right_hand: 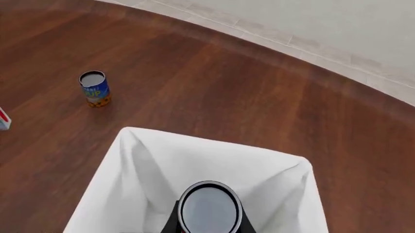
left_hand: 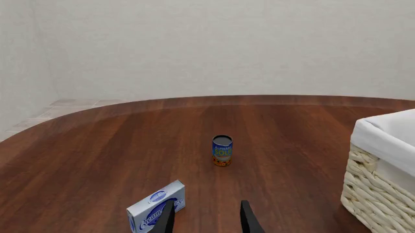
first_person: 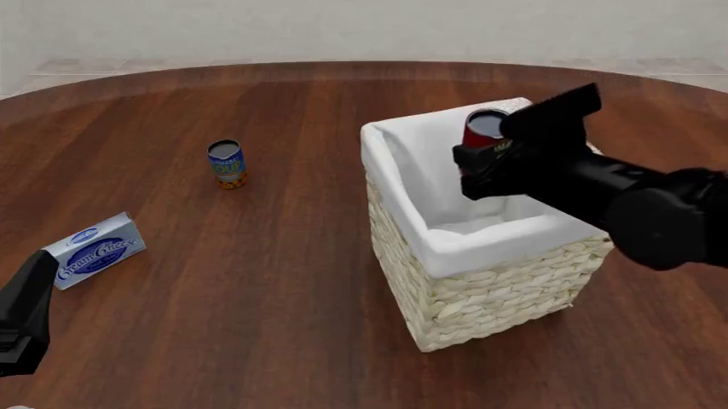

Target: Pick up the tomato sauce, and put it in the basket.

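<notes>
The tomato sauce (first_person: 486,126), a small red can with a grey top, is held upright in my right gripper (first_person: 482,162), which is shut on it. It hangs over the open mouth of the basket (first_person: 489,298), near the far side, with its top above rim height. In the right wrist view the can's grey top (right_hand: 209,208) sits over the basket's white lining (right_hand: 214,148). My left gripper (left_hand: 207,221) is open and empty, low over the table at the near left. The basket's corner also shows in the left wrist view (left_hand: 376,194).
A blue can with orange at its base (first_person: 227,164) stands upright left of the basket; it also shows in the wrist views (left_hand: 222,150) (right_hand: 95,89). A blue and white box (first_person: 95,250) lies flat near my left arm (first_person: 23,319), just beside the left fingers (left_hand: 155,206).
</notes>
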